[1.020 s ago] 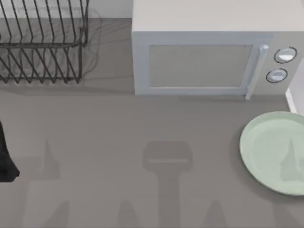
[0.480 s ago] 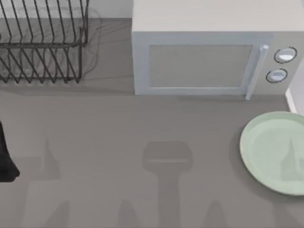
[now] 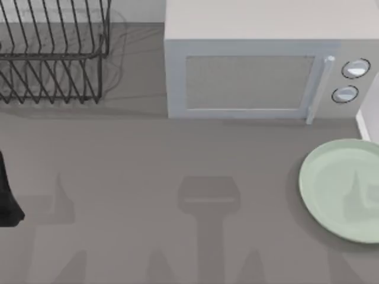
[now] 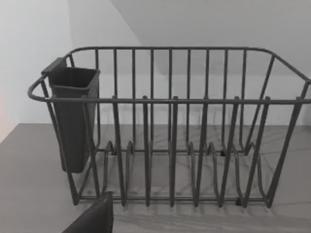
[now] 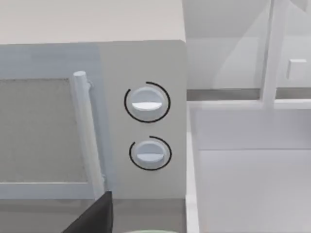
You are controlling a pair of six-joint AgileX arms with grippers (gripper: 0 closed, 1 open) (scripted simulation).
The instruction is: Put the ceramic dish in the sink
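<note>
Tool state: cannot tell, either arm. Ceramic dish (image 3: 343, 189) flat on worktop (image 3: 177, 165) beside sink (image 3: 368, 115); glossy, could slip.

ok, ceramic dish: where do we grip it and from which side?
Probably the rim. The ceramic dish lies flat on the counter near the top view's right edge, so there is no body to close on. Its left-facing rim is open counter and looks the easiest entry; the sink edge sits just beyond it, toward the microwave. The right arm looks nearer.
</note>
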